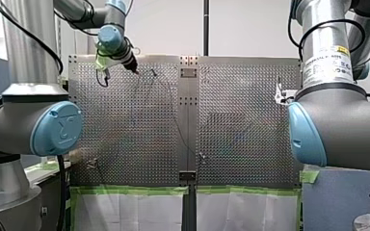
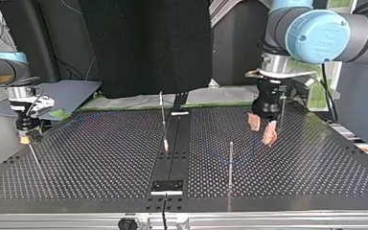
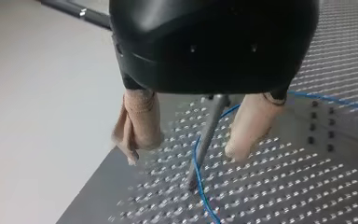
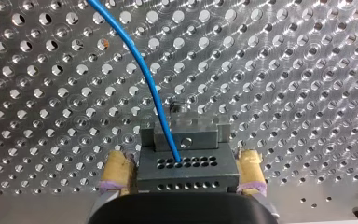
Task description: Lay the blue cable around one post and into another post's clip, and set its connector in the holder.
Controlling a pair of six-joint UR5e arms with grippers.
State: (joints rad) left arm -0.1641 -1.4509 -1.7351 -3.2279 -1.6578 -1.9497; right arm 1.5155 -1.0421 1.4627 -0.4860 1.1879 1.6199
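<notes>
The blue cable (image 4: 145,74) runs over the perforated table and ends in the grey holder block (image 4: 200,136). My right gripper (image 4: 182,158) is open, with one yellow pad (image 4: 116,170) on each side of that block. It shows at the top view's left (image 2: 25,138). My left gripper (image 3: 182,155) is open too. Its beige pads (image 3: 137,123) straddle a thin metal post (image 3: 208,137), and the cable (image 3: 205,198) curves around the post's foot. The same gripper (image 2: 262,132) hangs at the top view's right, just above the table.
Two more thin posts stand on the table, one near the middle (image 2: 163,120) and one nearer the camera (image 2: 230,163). A metal strip (image 2: 172,148) runs down the table's centre. Close beside my left gripper is the table's edge (image 3: 93,179).
</notes>
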